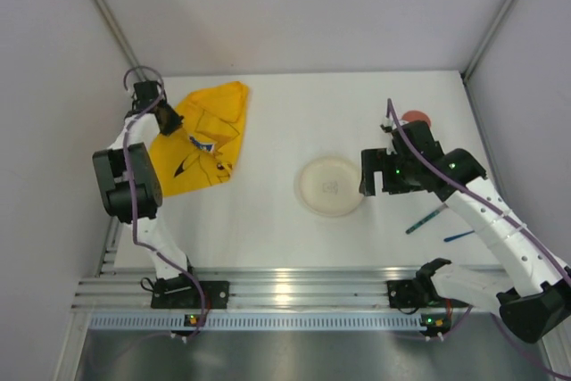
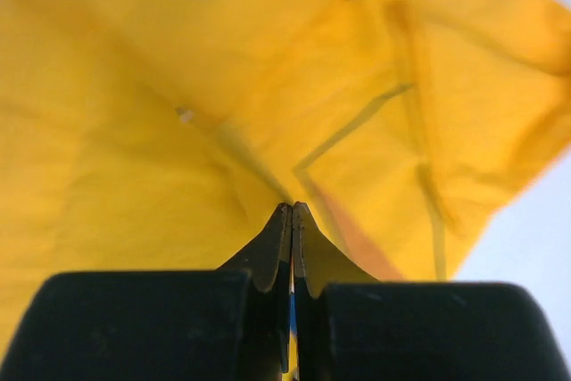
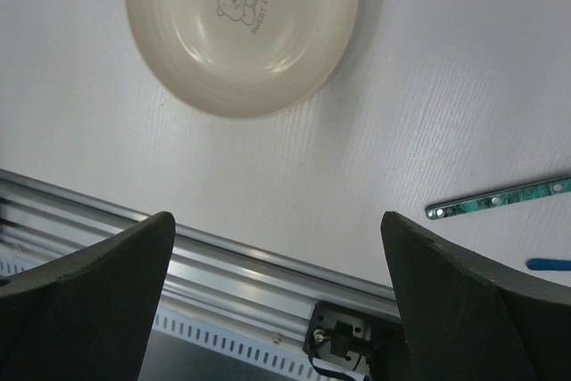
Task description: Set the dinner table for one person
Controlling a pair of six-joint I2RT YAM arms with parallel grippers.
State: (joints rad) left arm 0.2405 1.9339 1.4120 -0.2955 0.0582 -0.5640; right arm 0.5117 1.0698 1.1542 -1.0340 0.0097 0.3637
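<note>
**Mia:** If you look at the dinner table [image 1: 268, 238], is it ready for eating?

**Tom:** No, I think the job has only just begun. The table is big, flat and plain white. It fills the space in front of both arms.

**Mia:** What is on it?

**Tom:** A pale round plate [image 1: 330, 186] with a little bear on it sits near the middle. The yellow cloth [image 1: 201, 140] lies crumpled at the far left, well apart from the plate. A green stick [image 1: 426, 219] and a blue stick [image 1: 459, 236] lie off to the right. Maybe they are for eating with, but they are too small to tell.

**Mia:** And the grippers?

**Tom:** The left gripper [image 2: 292, 220] has its fingers squeezed tight on a fold of the yellow cloth. The right gripper [image 3: 277, 220] hangs just beside the plate, fingers wide apart, holding nothing.

**Mia:** So what is left?

**Tom:** I think the cloth needs spreading flat. Then the plate and sticks need their places.
</note>
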